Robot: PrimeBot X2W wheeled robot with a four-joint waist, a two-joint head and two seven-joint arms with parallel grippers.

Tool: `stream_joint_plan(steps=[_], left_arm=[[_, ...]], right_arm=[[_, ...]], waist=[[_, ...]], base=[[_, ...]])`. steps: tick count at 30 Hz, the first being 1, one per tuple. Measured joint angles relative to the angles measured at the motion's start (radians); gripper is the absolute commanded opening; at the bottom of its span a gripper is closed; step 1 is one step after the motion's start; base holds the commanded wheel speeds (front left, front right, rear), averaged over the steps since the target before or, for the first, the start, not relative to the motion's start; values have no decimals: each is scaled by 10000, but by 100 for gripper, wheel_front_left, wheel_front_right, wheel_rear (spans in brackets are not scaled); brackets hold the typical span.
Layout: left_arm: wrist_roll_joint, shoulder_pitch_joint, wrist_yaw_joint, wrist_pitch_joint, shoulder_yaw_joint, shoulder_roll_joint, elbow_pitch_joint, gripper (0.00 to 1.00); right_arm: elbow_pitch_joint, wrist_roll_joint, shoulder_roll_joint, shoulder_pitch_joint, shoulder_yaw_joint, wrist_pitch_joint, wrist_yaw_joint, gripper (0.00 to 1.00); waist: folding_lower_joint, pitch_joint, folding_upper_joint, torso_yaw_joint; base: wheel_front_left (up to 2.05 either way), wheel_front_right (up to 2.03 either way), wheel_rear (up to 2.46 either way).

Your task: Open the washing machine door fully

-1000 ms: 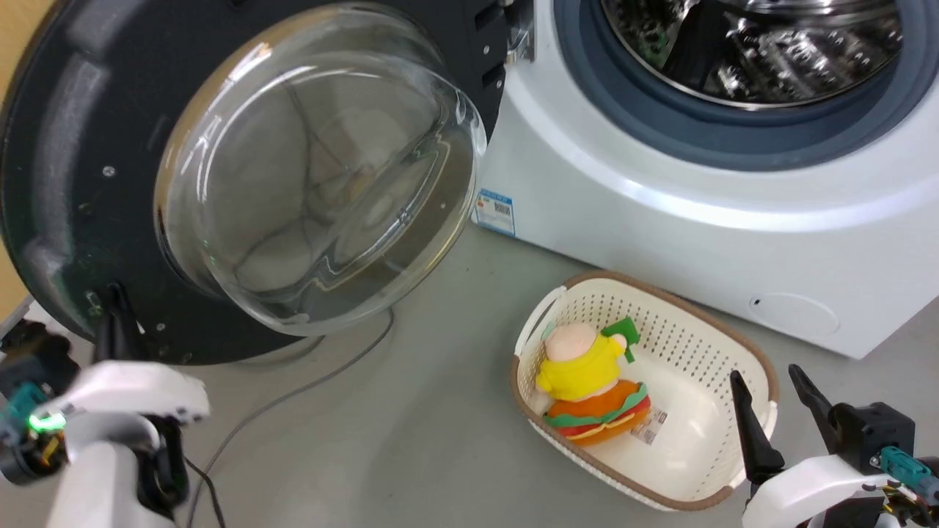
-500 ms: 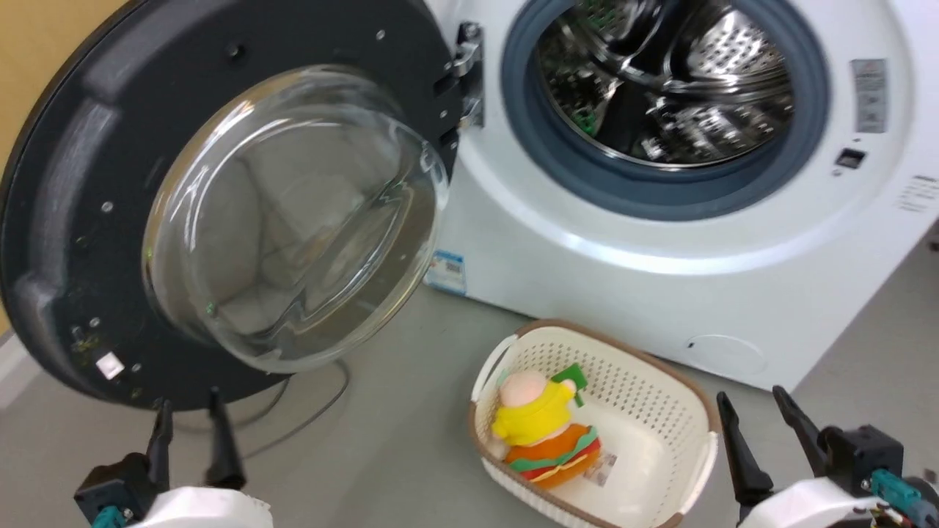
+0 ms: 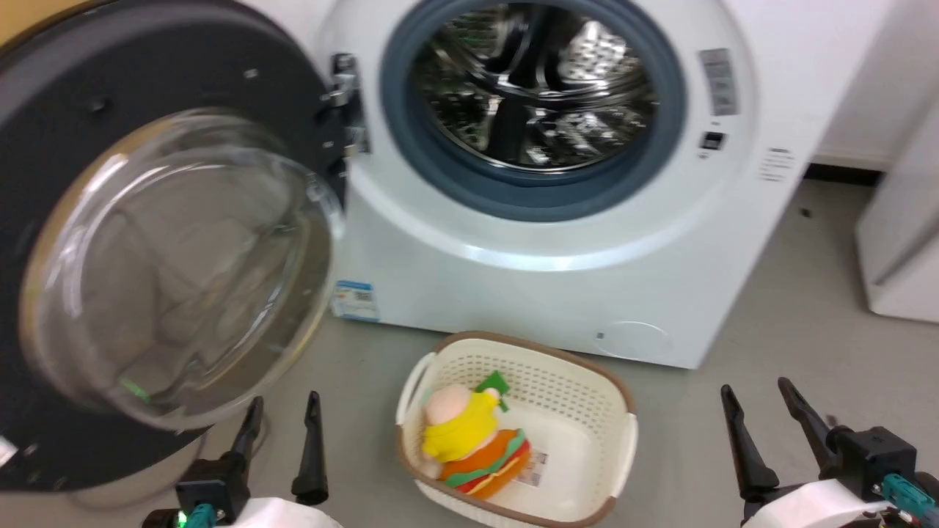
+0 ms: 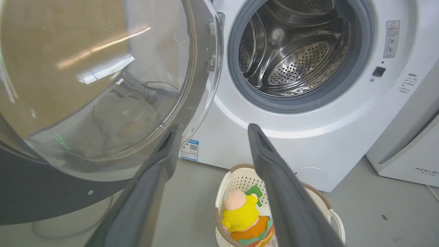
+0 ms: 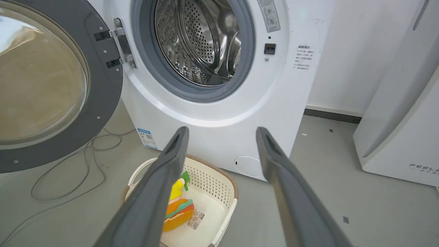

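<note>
- washing machine door swung wide out to the left of the washing machine, hanging on its metal hinge at the left of the opening; glass bowl bulges toward the head camera
- drum fully exposed, blue-grey gasket ringing it
- left gripper low at the left, just under the door's lower edge — fingers spread, released, nothing between them; whether a fingertip touches the glass I can't tell
- right gripper low at the right, well apart from the door, fingers also spread and empty
- cream basket on the grey floor in front of the machine, between the two grippers — plush toy lying in its left end
- blue label low on the machine's front, near the door's bowl
- white appliance stands right of the machine
- thin cable loops on the floor under the door
</note>
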Motion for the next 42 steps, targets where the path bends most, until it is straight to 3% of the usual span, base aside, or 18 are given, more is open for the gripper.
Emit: stream_joint_plan(steps=[10, 20, 21, 42], left_arm=[[236, -156, -167, -2, -341, 157, 554, 100], [326, -224, -176, -2, -441, 161, 658, 100], [324, -225, -171, 4, -441, 159, 658, 0], [514, -222, -165, 360, -322, 86, 370, 0]], right_arm=[[-631, -117, -2, 220, 50, 21, 0, 100], [-790, -171, -2, 318, 73, 107, 0, 100], [-782, -171, -2, 320, 75, 107, 0, 0], [-700, -188, -4, 290, 113, 121, 0, 0]], waist=[[0, -8, 0, -1235], [0, -35, 0, -1719], [0, -32, 0, -1729], [0, -47, 0, -1774]], base=[[0, 0, 0], [0, 0, 0], [0, 0, 0], [0, 0, 0]])
